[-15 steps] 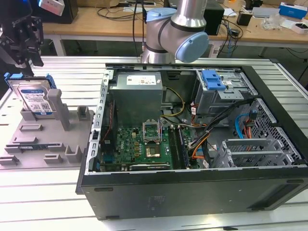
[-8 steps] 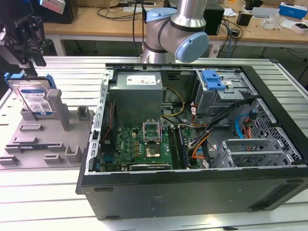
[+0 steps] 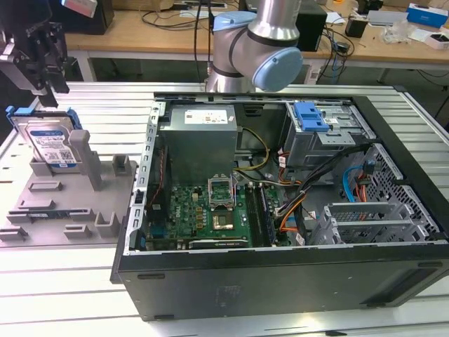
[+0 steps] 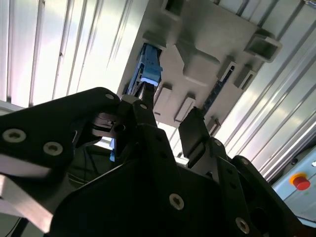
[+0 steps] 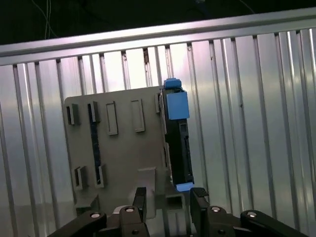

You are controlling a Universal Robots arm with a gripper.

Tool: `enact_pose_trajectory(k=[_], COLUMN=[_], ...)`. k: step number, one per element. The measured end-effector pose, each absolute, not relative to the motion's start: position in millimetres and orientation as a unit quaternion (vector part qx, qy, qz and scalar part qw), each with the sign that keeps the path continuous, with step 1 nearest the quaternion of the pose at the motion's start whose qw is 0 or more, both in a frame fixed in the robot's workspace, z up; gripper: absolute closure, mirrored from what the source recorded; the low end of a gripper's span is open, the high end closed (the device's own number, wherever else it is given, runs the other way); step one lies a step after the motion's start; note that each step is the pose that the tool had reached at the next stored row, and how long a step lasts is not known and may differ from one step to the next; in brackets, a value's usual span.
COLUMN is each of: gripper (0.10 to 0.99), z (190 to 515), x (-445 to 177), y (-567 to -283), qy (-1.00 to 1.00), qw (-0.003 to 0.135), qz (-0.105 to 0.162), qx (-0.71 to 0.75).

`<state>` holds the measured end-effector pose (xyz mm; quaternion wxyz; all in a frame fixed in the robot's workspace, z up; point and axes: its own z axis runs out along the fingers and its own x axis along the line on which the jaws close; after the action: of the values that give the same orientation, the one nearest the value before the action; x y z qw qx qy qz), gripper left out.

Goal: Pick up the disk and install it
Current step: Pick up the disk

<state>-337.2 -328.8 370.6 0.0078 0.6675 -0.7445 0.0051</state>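
Hovering at the exterior view's upper left with the end effector spread and empty just above the disk, stood on edge in the grey holder on the worktop; judged the pick-up step, calling for a square descent astride its top edge

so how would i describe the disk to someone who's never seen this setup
At the exterior view's left, beside the open computer case, lies a grey holder plate. The disk stands on edge at its far corner, below the gripper. It alone is silver with a white-and-blue label and a blue frame.
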Motion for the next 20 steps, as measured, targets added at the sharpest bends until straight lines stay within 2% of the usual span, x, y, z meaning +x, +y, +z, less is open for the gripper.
enact_pose_trajectory(k=[8, 20], gripper=[0.604, 0.604], z=[366.7, 355.7], x=[-371.8, -400.9], y=[-315.1, -314.6], qy=[-0.740, -0.715], qw=[0.008, 0.009], qz=[0.005, 0.004], qx=[0.672, 0.699])
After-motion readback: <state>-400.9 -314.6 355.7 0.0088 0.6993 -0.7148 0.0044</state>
